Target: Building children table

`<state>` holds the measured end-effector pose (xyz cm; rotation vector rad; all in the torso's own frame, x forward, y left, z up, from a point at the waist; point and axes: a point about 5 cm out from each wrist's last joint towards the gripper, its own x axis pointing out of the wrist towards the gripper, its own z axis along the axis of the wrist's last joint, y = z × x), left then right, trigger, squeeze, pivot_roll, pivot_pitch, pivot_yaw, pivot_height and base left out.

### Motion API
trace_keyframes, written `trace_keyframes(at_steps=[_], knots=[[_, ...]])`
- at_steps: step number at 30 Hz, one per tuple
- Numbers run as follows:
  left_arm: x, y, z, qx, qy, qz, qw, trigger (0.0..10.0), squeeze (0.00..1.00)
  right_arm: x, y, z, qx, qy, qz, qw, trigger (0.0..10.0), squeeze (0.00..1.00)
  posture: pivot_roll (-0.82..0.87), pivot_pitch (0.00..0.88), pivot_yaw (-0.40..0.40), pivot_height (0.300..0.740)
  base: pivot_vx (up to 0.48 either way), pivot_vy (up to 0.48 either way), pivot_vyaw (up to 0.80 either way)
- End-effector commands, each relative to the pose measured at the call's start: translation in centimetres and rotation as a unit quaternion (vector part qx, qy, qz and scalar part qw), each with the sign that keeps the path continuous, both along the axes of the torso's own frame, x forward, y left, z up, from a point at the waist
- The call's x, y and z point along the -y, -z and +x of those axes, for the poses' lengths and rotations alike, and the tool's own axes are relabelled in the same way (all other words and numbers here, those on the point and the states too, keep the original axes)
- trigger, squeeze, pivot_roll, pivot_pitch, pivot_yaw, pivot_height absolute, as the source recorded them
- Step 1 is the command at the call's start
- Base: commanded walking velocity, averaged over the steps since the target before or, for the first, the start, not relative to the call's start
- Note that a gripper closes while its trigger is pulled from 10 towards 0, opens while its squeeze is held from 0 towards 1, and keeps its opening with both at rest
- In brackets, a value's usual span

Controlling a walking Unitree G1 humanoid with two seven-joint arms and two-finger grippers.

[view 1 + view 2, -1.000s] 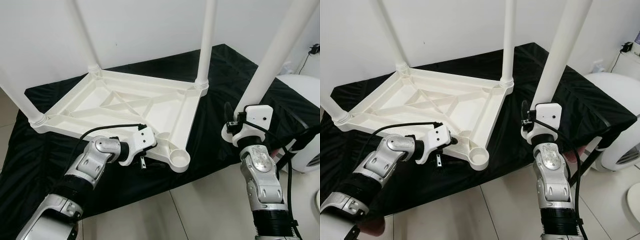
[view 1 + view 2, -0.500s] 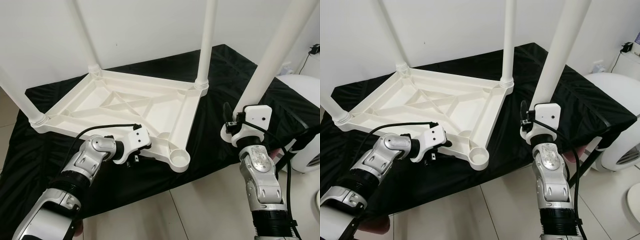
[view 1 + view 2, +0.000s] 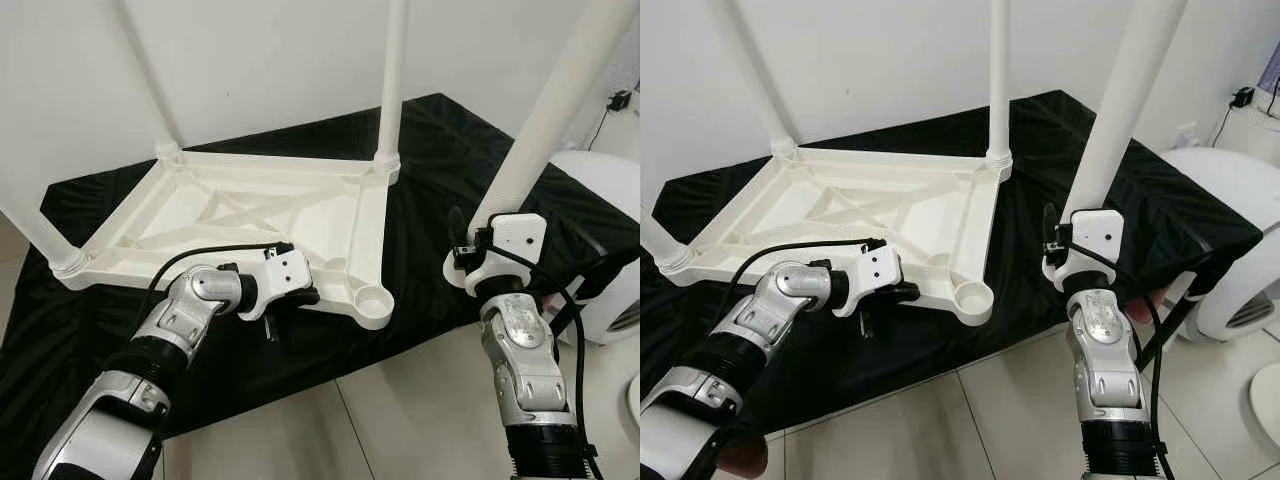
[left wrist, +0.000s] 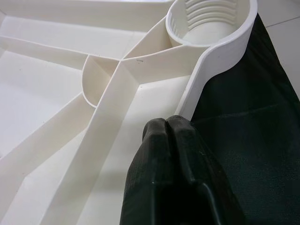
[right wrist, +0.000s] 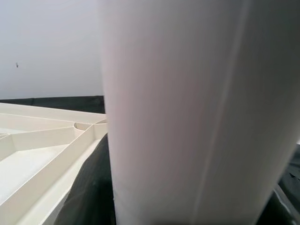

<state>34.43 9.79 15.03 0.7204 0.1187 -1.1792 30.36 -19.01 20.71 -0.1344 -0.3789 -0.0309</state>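
Upturned tabletop (image 3: 250, 215) lies on a cloth (image 3: 450, 160), left of held leg (image 3: 545, 120).

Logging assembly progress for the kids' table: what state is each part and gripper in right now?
Tabletop: upside down on the black cloth.
Three legs: seated upright in corner sockets.
Near corner socket: empty.
Fourth leg: loose, held tilted.
Left gripper: shut, at the tabletop's rim.
Right gripper: shut on the fourth leg.

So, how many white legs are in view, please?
4: three stand in the upturned tabletop's corners: far left, far right, near left. The right gripper holds one.
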Motion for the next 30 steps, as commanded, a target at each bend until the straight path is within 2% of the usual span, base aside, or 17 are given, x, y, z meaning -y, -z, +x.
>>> trace_keyframes(at_steps=[1,5,6,7,12,13,15,21,22,26,30], knots=[[-1.2,1.8,-0.1,-0.013,-0.042,0.018,0.999,0.0,0.0,0.0,-0.1,-0.2,0.003,0.001,0.002,1.0,10.0,0.0,-0.15,0.058,0.105,0.74,0.0,0.0,0.0],[-1.3,2.0,-0.4,-0.02,-0.033,0.021,0.999,0.0,0.0,0.0,-0.2,-0.2,0.004,0.001,0.002,1.0,10.0,0.0,-0.15,0.062,0.107,0.74,0.0,0.0,0.0],[-1.3,2.1,-0.5,-0.021,-0.029,0.023,0.999,1.8,0.0,0.0,-0.2,-0.2,0.003,0.002,0.002,1.0,10.0,0.0,-0.15,0.062,0.107,0.74,0.0,0.0,0.0],[-1.2,2.3,-0.6,-0.022,-0.026,0.026,0.999,10.0,0.0,0.0,-0.1,-0.2,0.003,0.002,0.002,1.0,10.0,0.0,-0.15,0.064,0.107,0.74,0.0,0.0,0.0],[-0.3,2.1,-0.7,-0.036,-0.013,0.014,0.999,10.0,0.0,0.2,-0.1,-0.2,0.003,0.005,0.002,1.0,10.0,0.0,-0.15,0.072,0.109,0.74,0.0,0.0,0.0],[-0.2,2.0,-0.6,-0.038,-0.017,0.009,0.999,10.0,0.98,0.2,-0.1,-0.3,0.003,0.005,0.002,1.0,10.0,0.0,-0.15,0.074,0.108,0.74,0.0,0.0,0.0],[-0.2,1.9,-0.4,-0.037,-0.019,0.007,0.999,10.0,1.0,0.2,-0.2,-0.3,0.003,0.006,0.001,1.0,10.0,0.0,-0.15,0.077,0.109,0.74,0.0,0.0,0.0],[0.3,1.5,0.1,-0.027,-0.019,0.019,0.999,10.0,1.0,0.3,-0.2,-0.3,0.004,0.008,0.001,1.0,10.0,0.0,-0.15,0.078,0.112,0.74,0.0,0.0,0.0],[0.3,1.4,0.2,-0.024,-0.019,0.023,0.999,10.0,0.0,0.4,-0.3,-0.2,0.004,0.009,0.001,1.0,10.0,0.0,-0.15,0.077,0.113,0.74,0.0,0.0,0.0],[0.4,1.4,0.3,-0.029,-0.022,0.029,0.999,10.0,0.0,0.4,-0.3,-0.2,0.006,0.011,0.002,1.0,10.0,0.0,-0.15,0.077,0.115,0.74,0.0,0.0,0.0],[0.4,1.7,0.4,-0.04,-0.02,0.064,0.997,10.0,0.0,0.4,-0.4,-0.2,0.007,0.011,0.003,1.0,10.0,0.0,-0.15,0.076,0.118,0.74,0.0,0.0,0.0]])
